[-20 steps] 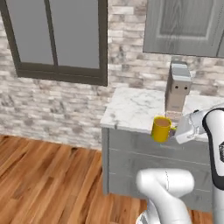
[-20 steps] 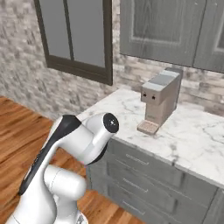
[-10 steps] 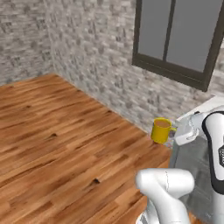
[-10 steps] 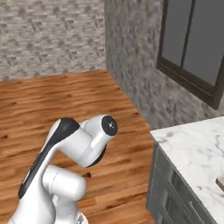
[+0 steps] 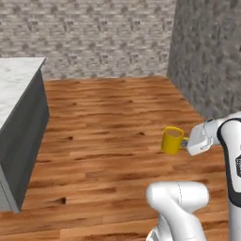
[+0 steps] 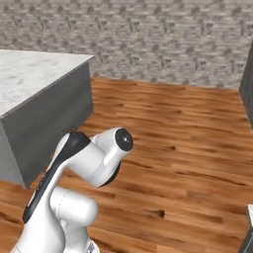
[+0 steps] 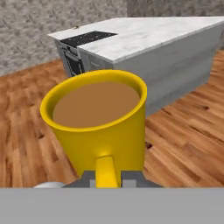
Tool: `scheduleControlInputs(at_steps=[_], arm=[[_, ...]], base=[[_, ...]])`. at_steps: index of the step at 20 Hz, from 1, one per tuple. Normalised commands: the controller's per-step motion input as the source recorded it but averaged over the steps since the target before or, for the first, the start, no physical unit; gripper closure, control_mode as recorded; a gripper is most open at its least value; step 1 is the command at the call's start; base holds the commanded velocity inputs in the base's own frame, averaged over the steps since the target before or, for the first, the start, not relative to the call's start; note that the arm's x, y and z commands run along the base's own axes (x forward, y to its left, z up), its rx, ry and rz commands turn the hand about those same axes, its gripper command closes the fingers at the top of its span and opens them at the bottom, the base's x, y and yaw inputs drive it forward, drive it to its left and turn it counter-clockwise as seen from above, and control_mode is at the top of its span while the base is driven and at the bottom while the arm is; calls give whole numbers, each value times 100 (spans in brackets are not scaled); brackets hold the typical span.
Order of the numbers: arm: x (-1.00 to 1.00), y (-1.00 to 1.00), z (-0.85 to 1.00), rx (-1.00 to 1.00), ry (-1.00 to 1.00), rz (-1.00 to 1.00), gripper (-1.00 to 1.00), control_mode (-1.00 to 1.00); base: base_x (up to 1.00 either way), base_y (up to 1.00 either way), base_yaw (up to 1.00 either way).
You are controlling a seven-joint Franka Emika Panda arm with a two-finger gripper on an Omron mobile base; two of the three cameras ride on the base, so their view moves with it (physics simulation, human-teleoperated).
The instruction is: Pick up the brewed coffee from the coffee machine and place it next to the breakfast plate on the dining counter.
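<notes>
A white robot arm's gripper (image 5: 184, 142) is clamped on the handle of a yellow mug (image 5: 172, 140) full of brown coffee, holding it upright in the air above a wooden floor (image 5: 108, 127). The pickup looks done. Ahead stands the marble-topped dining counter (image 7: 148, 33) with a black cooktop (image 7: 87, 37), well apart from the mug. Carrying the mug there and setting it beside the breakfast plate remains.
</notes>
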Motion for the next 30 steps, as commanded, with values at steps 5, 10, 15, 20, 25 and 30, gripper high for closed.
scheduleControlInputs(at_steps=[5, 10, 15, 20, 25, 30], arm=[[0, 0, 0, 0, 0, 0, 100, 100], [0, 0, 0, 0, 0, 0, 100, 100], [0, 0, 0, 0, 0, 0, 100, 100], [0, 0, 0, 0, 0, 0, 100, 100], [0, 0, 0, 0, 0, 0, 100, 100], [0, 0, 0, 0, 0, 0, 100, 100]], base=[[62, 3, 68], [73, 21, 60], [83, 31, 54], [82, 55, 50], [92, 100, 26], [90, 100, 18]])
